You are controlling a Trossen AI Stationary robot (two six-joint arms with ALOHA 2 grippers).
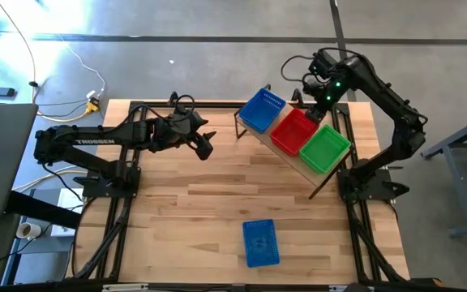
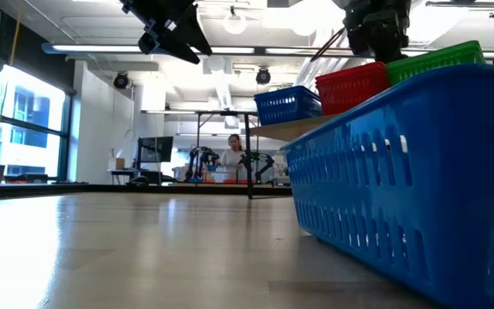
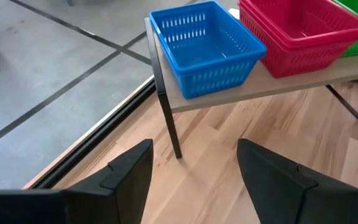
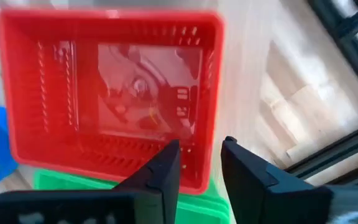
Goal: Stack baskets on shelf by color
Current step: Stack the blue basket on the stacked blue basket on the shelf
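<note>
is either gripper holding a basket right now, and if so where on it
Neither holds anything. The left gripper hangs open over bare tabletop, short of the blue basket. The right gripper is open above the red basket, fingers empty.

White cable (image 1: 79, 61) on the grey floor beside the table; a person (image 2: 232, 157) far behind

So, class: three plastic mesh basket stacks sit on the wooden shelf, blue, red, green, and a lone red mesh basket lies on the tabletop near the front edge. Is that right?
Not quite. The lone plastic mesh basket on the tabletop is blue, not red; the high view shows it. The blue, red and green stacks do sit on the light-wood shelf.
</note>
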